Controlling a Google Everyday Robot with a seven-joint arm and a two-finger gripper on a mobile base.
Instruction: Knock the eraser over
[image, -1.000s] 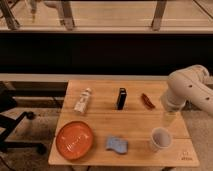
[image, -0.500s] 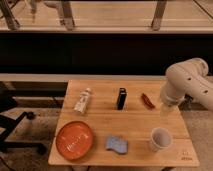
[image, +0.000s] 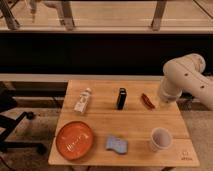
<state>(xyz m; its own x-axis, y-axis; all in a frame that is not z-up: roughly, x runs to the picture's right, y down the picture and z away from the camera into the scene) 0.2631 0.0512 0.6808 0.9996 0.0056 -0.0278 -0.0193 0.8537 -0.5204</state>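
- On the table (image: 131, 125), toward the back, the eraser (image: 121, 98) stands upright.
- By the right edge, the hand (image: 164, 100) hangs near a dark-red object (image: 146, 100); I cannot tell its state.

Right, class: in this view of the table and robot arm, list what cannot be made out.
Camera view only:
- hand, above the table's right edge by the dark-red object: blurred into the arm's end.
- arm: shoulder cut off by the right edge.
- white tube: label too small to read.
- eraser: any markings too small.
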